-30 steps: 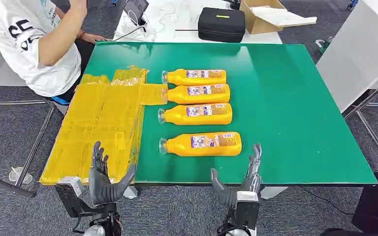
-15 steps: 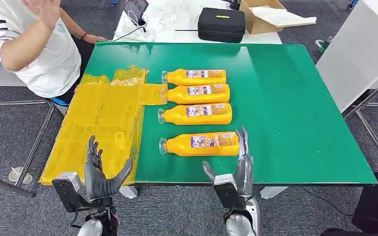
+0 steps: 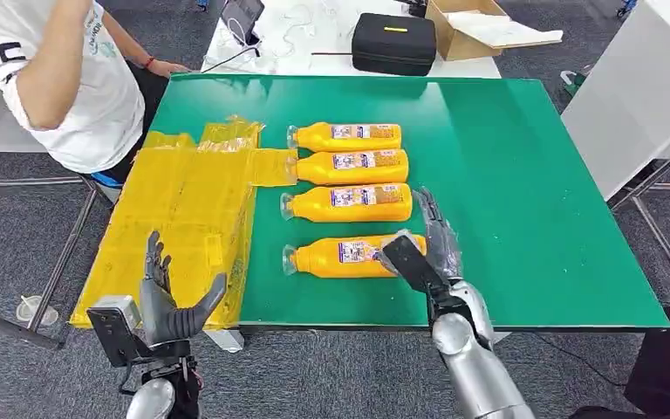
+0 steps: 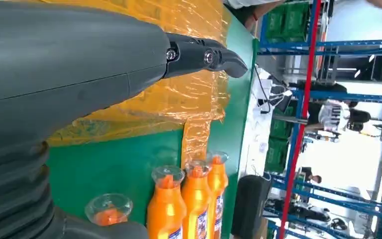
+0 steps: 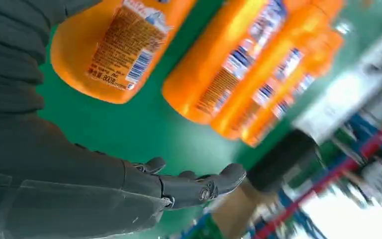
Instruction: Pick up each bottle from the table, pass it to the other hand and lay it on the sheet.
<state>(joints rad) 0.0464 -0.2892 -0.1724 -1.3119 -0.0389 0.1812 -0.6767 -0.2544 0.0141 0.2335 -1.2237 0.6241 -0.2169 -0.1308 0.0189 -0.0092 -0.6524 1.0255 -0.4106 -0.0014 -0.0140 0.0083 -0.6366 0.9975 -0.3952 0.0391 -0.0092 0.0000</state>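
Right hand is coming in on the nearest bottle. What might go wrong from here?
The right hand is open at the base end of the nearest bottle, which lies on its side and may roll. The next bottle lies close behind, so spread fingers may nudge it.

Four orange bottles lie on their sides in a column, clear caps toward the sheet (image 3: pixel 174 223). The far bottle (image 3: pixel 345 137), second bottle (image 3: pixel 349 166) and third bottle (image 3: pixel 349 202) lie close together. The nearest bottle (image 3: pixel 340 256) lies slightly apart. The sheet is yellow, crinkled plastic covering the table's left edge.
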